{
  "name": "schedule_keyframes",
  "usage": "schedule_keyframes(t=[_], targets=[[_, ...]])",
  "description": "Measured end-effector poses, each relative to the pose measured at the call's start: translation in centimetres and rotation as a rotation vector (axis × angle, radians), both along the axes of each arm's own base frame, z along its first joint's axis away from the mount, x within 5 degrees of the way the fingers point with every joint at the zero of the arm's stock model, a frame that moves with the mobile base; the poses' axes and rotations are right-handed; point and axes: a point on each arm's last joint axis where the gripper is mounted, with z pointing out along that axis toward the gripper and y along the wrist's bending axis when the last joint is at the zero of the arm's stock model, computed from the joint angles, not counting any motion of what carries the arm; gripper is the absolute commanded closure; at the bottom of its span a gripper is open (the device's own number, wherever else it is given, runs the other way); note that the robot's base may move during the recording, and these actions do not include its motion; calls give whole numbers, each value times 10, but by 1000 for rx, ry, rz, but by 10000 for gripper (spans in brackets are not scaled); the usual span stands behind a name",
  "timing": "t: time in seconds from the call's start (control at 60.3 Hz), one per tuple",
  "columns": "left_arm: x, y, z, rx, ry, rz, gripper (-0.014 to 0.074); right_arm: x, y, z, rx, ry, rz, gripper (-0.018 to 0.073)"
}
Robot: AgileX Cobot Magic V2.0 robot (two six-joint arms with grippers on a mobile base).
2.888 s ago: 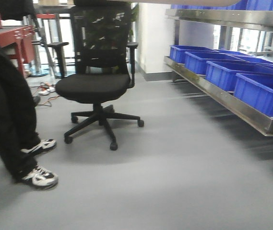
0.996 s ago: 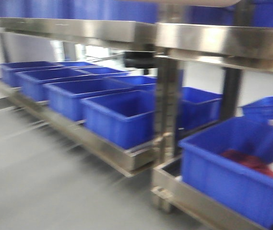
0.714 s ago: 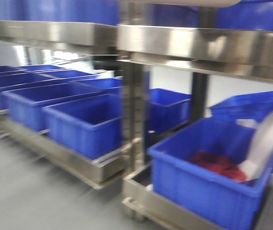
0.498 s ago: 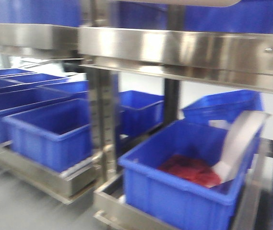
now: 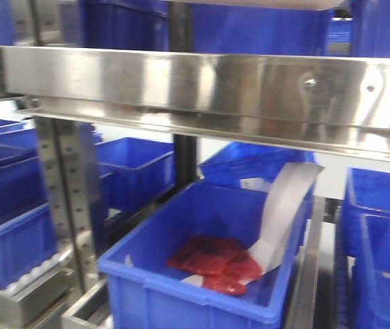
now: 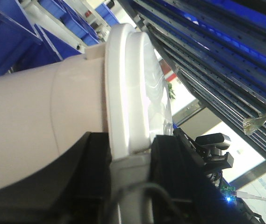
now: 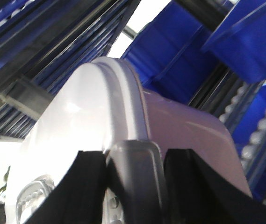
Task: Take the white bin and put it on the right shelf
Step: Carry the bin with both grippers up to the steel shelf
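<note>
The white bin is clamped at its rim by the left gripper and right gripper; its long axis cannot be told. Its edge is seen at 12 o'clock, above the right shelf rail. At 6 o'clock, a blue bin holds a red bundle and white sheet.

The white bin appears in the front view only as a pale sliver at the top edge, and both wrist views crop its body. The right shelf runs off the right side. The blue bin is cut by the bottom edge; its red contents are too blurred to identify.
</note>
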Motion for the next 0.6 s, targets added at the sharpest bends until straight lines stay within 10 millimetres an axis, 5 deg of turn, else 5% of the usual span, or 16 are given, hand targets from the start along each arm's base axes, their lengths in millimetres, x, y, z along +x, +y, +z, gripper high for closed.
schedule_keyframes(t=[0.597], targets=[[8, -2, -10, -7, 30, -18, 722, 1, -1, 0, -1, 3, -13, 468]])
